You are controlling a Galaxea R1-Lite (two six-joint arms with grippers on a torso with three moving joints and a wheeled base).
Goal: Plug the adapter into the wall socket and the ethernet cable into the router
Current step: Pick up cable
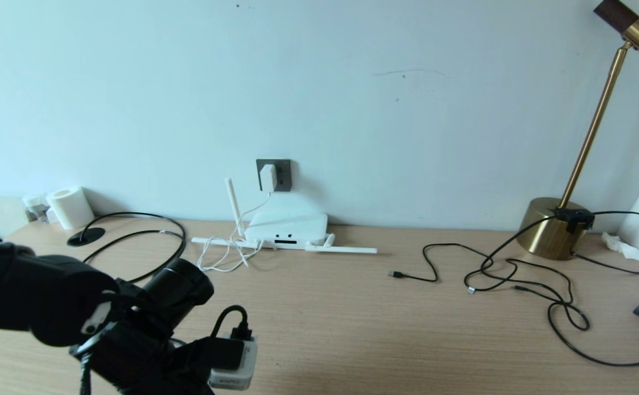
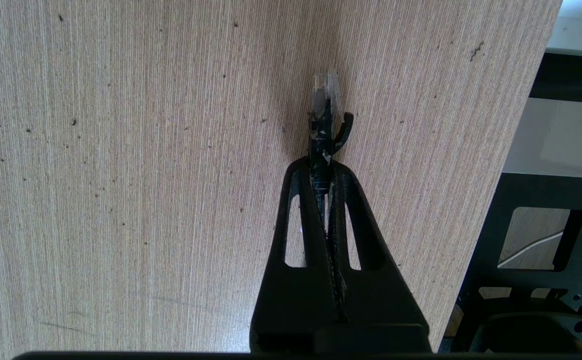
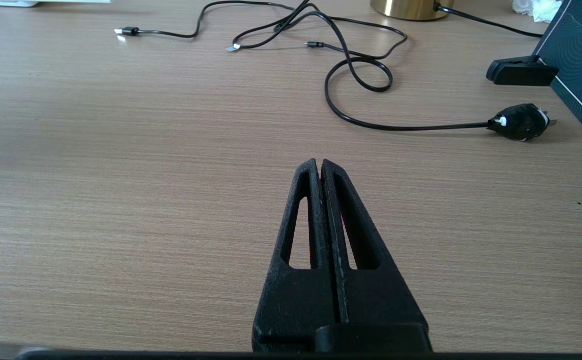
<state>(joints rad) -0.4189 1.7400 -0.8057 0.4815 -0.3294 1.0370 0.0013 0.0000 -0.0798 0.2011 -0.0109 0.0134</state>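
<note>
Now the big wooden surface [image 1: 352, 307] lies in front of me, with the pale wall behind it. Far back against that wall sits the router [image 1: 286, 226], flat and white, with its thin antennas lying out to both sides. Just above it is the wall socket [image 1: 281, 174], and the adapter [image 1: 267, 178] is already plugged into it, its thin white cord hanging down to the router.

My left claw [image 2: 323, 167] is low over the near part of the surface, close to its edge. It is clenched tight on the ethernet cable [image 2: 324, 115]. The little clear plug sticks straight out past the fingertips, in line with the claw, with its clip on one side.

So the router lies ahead of my left claw, farther back and a bit to the right. My left arm is the nearer one. I think the plug must be turned to point at the small dark ports on the router's front edge.

My right claw [image 3: 319, 167] is pressed together and holds nothing, low over bare wood.
</note>
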